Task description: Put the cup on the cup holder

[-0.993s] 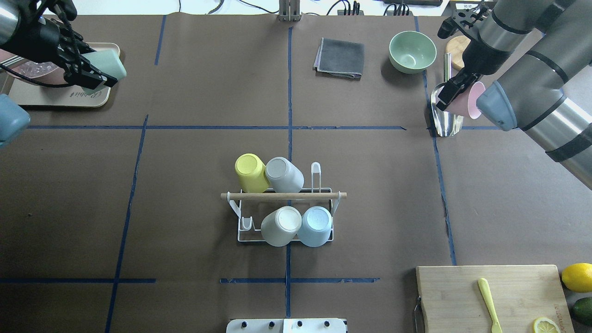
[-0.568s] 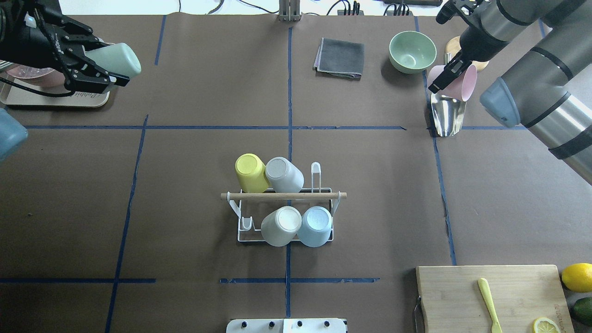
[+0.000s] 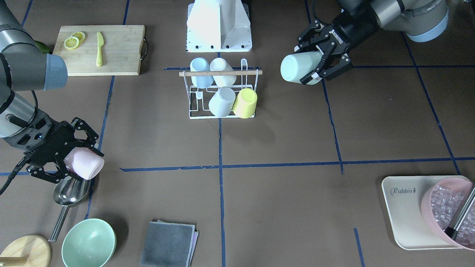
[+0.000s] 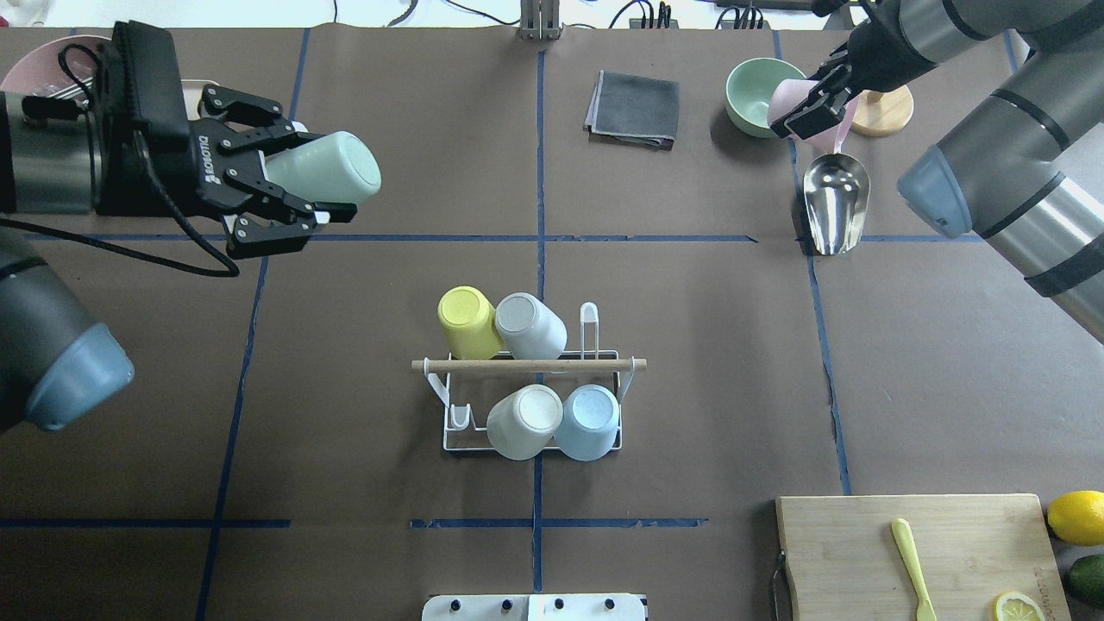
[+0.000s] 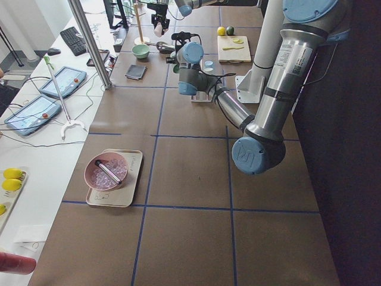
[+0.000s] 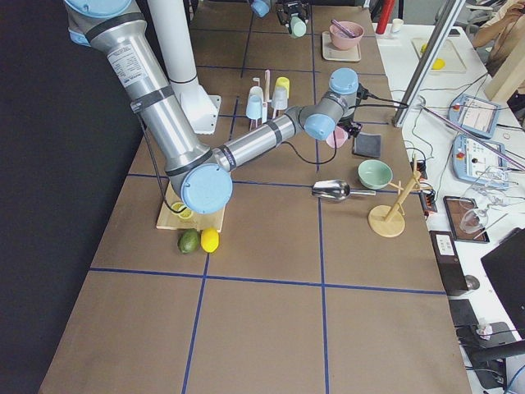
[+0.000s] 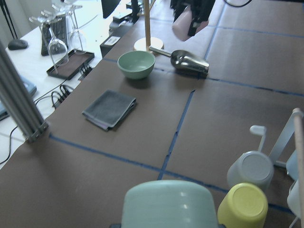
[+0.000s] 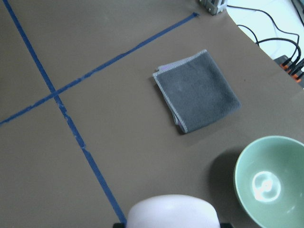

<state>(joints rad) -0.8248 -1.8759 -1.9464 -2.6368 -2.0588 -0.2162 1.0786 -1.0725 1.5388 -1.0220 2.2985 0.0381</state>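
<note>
From the upper left of the overhead view the left tool (image 4: 319, 172) pinches a mint cup (image 4: 345, 164) that lies on its side, base aimed at mid-frame. The cup holder (image 4: 448, 431) stands on the bench (image 4: 690, 345) at centre, below and right of that tool. Its rod (image 4: 528, 366) runs left to right, and it carries four cups (image 4: 526, 420) with two prongs (image 4: 588, 315) bare. The right tool (image 4: 811, 110), upper right, grips a pink cup (image 4: 783, 93) and is farther off. The left arm (image 4: 52, 164) reaches in on a downward slant, so I judge the cup needs tipping mouth-down.

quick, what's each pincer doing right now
Left pincer: shut on the mint green cup.
Right pincer: shut on the pink cup.
</note>
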